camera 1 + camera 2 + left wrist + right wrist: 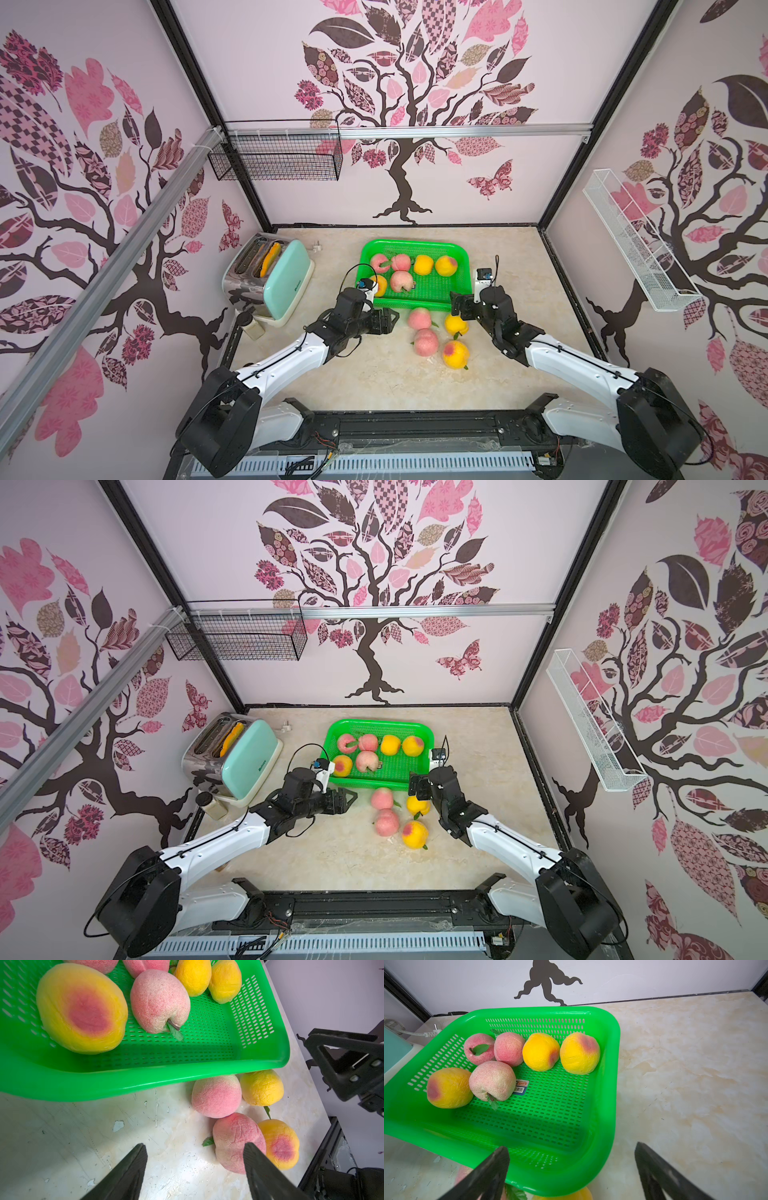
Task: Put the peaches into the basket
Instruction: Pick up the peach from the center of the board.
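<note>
Empty, half-open black left gripper (195, 1145) hovers by four loose fuzzy round peaches (239, 1142) on the marbled tabletop (62, 1136), beside the green perforated plastic basket (145, 1086) holding six; black right gripper (571, 1146) gapes wide, empty; they look light, slightly soft; grip across the belly, clear of leaves.

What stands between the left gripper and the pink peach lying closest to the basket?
Nothing visible: only bare tabletop separates the open left gripper from that pink peach; the basket sits beside the path.
</note>
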You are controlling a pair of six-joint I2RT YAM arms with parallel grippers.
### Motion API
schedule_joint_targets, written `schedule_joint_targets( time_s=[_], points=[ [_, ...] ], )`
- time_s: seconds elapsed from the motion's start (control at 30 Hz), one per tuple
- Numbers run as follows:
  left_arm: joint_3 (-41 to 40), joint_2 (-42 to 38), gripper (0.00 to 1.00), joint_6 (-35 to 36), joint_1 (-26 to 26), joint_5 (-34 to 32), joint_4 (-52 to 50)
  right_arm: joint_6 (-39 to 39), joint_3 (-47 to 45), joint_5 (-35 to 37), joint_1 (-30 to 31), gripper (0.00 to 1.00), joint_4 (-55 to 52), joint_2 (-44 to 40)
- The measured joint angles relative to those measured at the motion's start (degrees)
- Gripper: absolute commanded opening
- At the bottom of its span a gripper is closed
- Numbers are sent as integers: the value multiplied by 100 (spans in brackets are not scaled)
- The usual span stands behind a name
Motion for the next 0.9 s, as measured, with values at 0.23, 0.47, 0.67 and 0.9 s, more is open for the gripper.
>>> schedule_joint_targets(
  time_s=[0.23, 0.47, 0.67, 0.9],
  points=[
    [-87, 57, 76, -9, -483, -227, 114, 57, -46, 120, 0, 96, 140, -151],
    [138, 586, 75, -9, -918, -264, 70, 70, -216, 256, 0, 97, 210, -297],
    [225, 796, 74, -109, -1126, -197, 52, 107, -221, 264, 0, 97, 232, -264],
    [411, 957, 74, -232, -1139, -111, 59, 188, -223, 278, 0, 96, 232, -262]
  ],
)
